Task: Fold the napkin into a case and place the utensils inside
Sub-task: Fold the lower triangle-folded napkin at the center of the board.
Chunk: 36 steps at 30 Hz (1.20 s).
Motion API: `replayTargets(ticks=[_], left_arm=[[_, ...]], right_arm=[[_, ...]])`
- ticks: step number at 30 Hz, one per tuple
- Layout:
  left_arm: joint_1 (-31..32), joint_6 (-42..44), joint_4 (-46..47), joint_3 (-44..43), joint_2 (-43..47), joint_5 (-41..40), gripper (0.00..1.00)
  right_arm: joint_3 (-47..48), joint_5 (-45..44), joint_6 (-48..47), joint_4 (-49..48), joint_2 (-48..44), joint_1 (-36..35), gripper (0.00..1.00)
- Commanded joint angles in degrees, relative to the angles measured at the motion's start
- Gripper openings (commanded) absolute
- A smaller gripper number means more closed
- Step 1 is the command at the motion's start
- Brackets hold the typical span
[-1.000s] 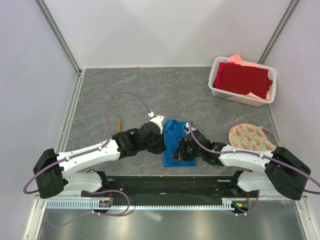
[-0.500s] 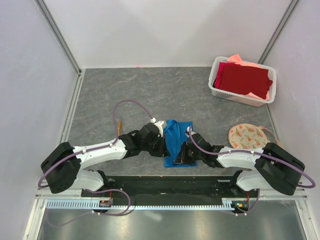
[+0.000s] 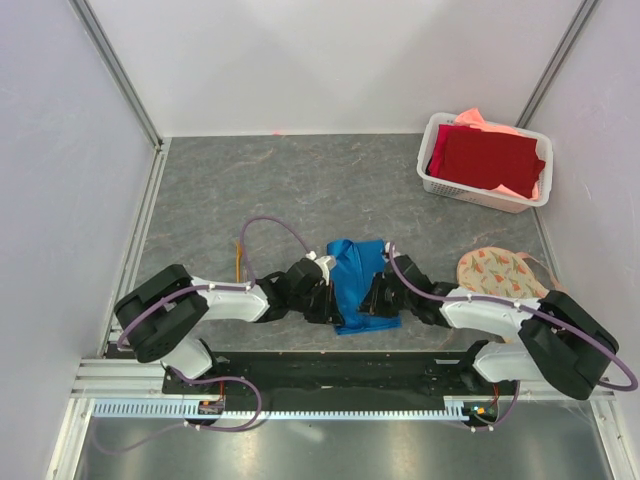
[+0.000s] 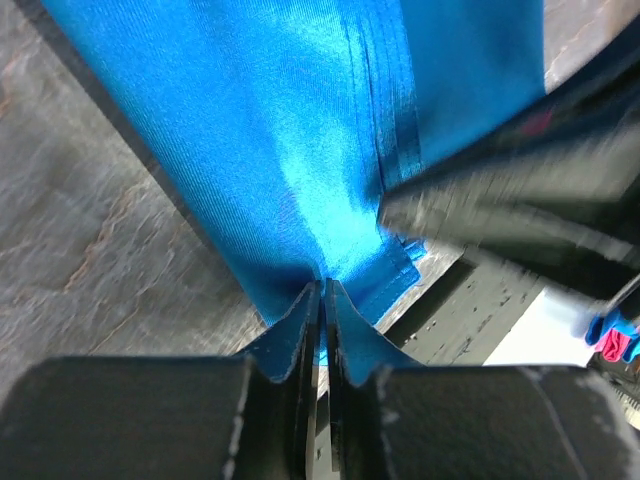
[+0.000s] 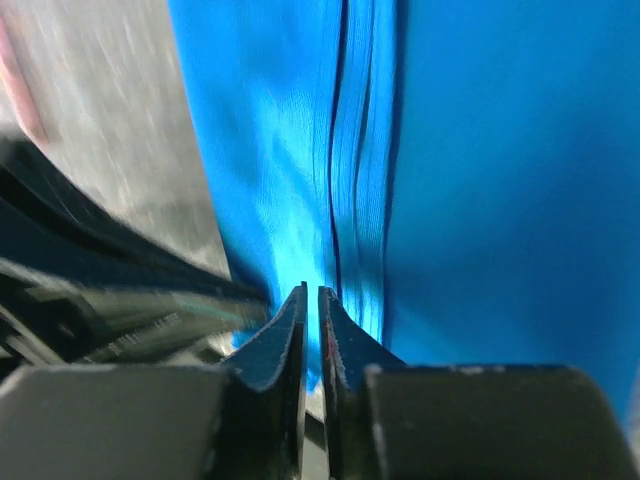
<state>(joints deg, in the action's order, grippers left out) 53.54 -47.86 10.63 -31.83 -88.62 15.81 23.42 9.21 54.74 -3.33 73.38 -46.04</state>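
Note:
The bright blue napkin (image 3: 358,272) lies folded into a narrow layered strip near the table's front edge, between both arms. My left gripper (image 3: 329,303) is shut on its near left corner; in the left wrist view the jaws (image 4: 325,287) pinch the blue cloth (image 4: 300,130). My right gripper (image 3: 378,300) is shut over the near right side; its jaws (image 5: 311,292) hold no fold of the napkin (image 5: 480,150). A thin orange stick, one of the utensils (image 3: 238,258), lies on the table behind the left arm.
A white basket (image 3: 427,170) holding a dark red cloth (image 3: 487,155) and a salmon-pink cloth (image 3: 478,119) stands at the back right. A round floral mat (image 3: 500,272) lies beside the right arm. The black base rail (image 3: 330,368) runs just in front of the napkin's near edge.
The left gripper has moved a little toward the near edge. The left gripper has closed on the napkin's near end, which lies about as near as before.

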Motion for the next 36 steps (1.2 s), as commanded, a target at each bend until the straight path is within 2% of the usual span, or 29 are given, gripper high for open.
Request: replayTargets(ticks=[1,3,7,9,11,16,19,21,26,36], left_arm=[[-0.01,-0.22,0.11,0.81,0.36,-1.92,0.11],[-0.01,0.57,-2.44,-0.33,2.47,-3.15,0.12],[-0.89,2.59,-10.18,-4.28,10.20,-5.97,0.26],[-4.12,3.29,-14.05,-7.52,11.36,-4.92,0.29],[-6.94,3.64,-17.03,-10.08,11.10,-4.48,0.28],[-17.32,3.56,-17.58,-19.04,3.21,-1.23,0.17],[-20.75,3.03,-17.05,-24.05,-3.30,0.09,0.13],[-21.98,2.94,-16.70,-27.22,-7.07,1.24,0.11],[-22.16,2.07,-16.17,-30.74,-12.01,2.47,0.10],[-21.99,0.83,-11.69,-28.28,-15.53,4.57,0.10]], right_arm=[[8.54,1.42,-7.52,3.06,0.26,6.64,0.17],[12.07,2.04,-9.99,6.05,2.89,8.07,0.22],[21.73,3.53,-14.48,8.87,9.22,11.58,0.30],[24.73,5.28,-16.06,9.31,13.61,13.25,0.33],[29.21,6.43,-16.94,9.66,17.64,14.05,0.36],[40.09,9.32,-18.26,11.50,25.92,14.75,0.37],[43.80,9.95,-18.09,11.77,29.70,14.84,0.32],[44.95,10.12,-18.18,11.95,31.55,14.93,0.24],[44.79,10.12,-18.35,11.86,32.70,15.63,0.13],[41.97,10.56,-19.85,10.45,34.01,17.82,0.09]])
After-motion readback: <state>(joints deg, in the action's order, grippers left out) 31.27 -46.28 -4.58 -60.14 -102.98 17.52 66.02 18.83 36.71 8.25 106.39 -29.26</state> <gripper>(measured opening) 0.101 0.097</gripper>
